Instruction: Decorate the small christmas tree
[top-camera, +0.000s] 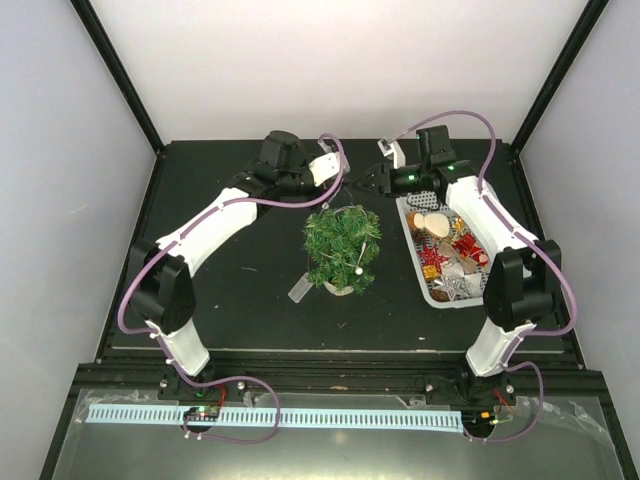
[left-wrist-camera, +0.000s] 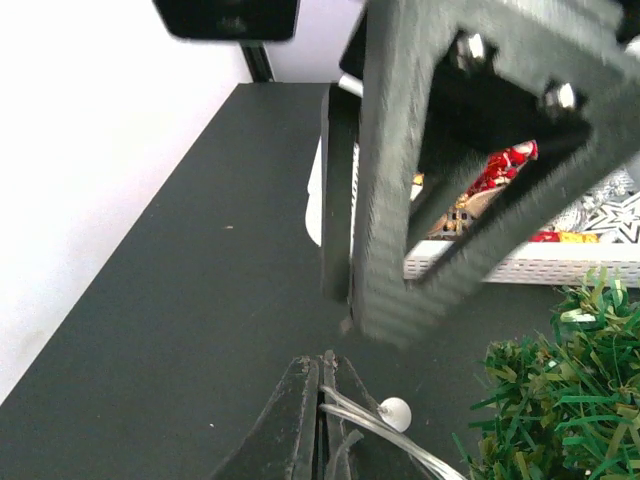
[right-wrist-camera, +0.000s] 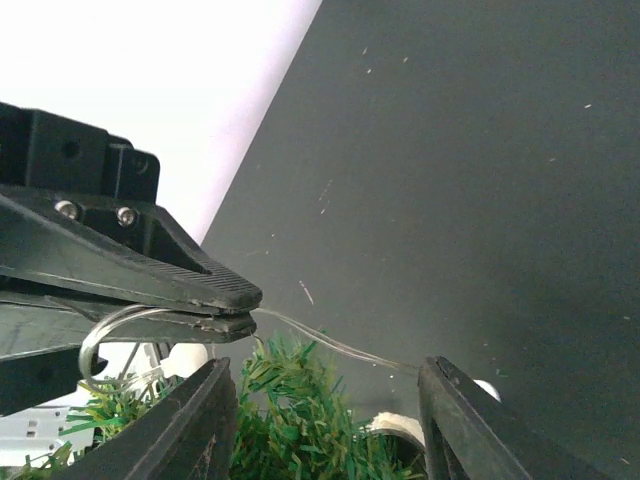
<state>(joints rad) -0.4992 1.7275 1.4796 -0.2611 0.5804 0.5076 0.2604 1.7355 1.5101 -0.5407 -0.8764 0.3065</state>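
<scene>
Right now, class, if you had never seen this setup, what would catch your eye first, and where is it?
The small christmas tree, bright green, stands mid-table on the black table between the two white arms. To its right, a white tray holds red and silver ornaments. Behind the tree the left hand is shut on a clear cord with a white bead, facing the open right hand.

Matt black table (top-camera: 250, 290) surface flecked with dust, stiff plastic-looking green needles seen on the small christmas tree (top-camera: 342, 243), a clear glossy wire (right-wrist-camera: 330, 345) beside it, white perforated plastic tray (top-camera: 436, 296) right of the tree, shiny foil-like ornaments (top-camera: 452, 262) held inside.
</scene>
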